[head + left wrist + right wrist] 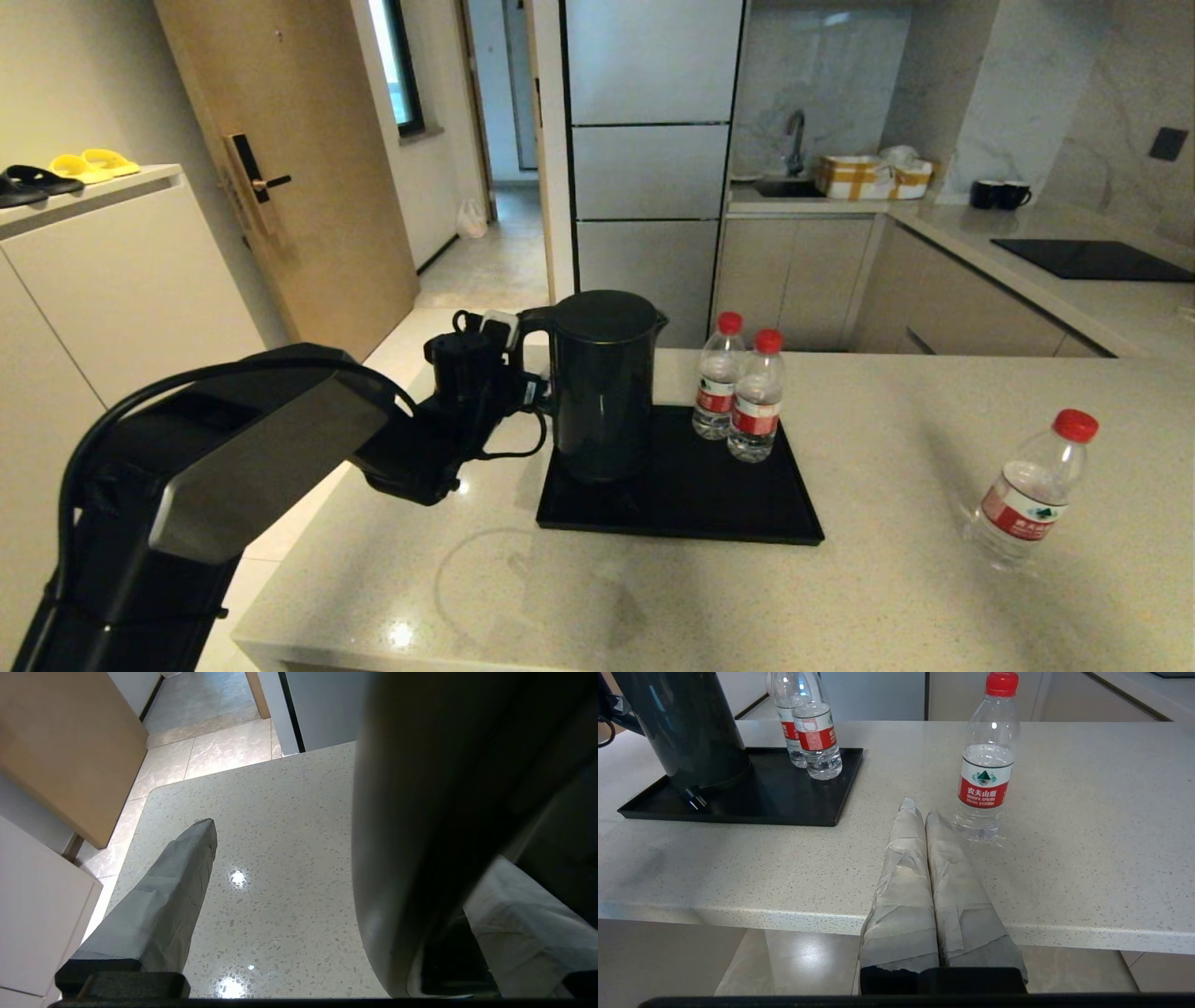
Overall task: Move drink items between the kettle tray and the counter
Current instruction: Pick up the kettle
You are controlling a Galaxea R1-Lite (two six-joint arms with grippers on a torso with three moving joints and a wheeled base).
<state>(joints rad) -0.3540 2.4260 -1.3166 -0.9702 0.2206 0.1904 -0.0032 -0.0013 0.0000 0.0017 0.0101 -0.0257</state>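
Your counter (887, 579) looks like speckled beige stone, polished, glossy enough to throw back the ceiling lights. Kettle (600, 383): matt black, smooth shell with a soft sheen. Kettle tray (756, 523): smooth black, looks like plastic, semi-gloss. Bottles (986, 760) are clear thin plastic with red caps and glossy printed labels. You see grey tape, creased and matt, wrapped round the right gripper (920, 812) fingers; same wrap on the left gripper (345, 854) fingers (163, 905)
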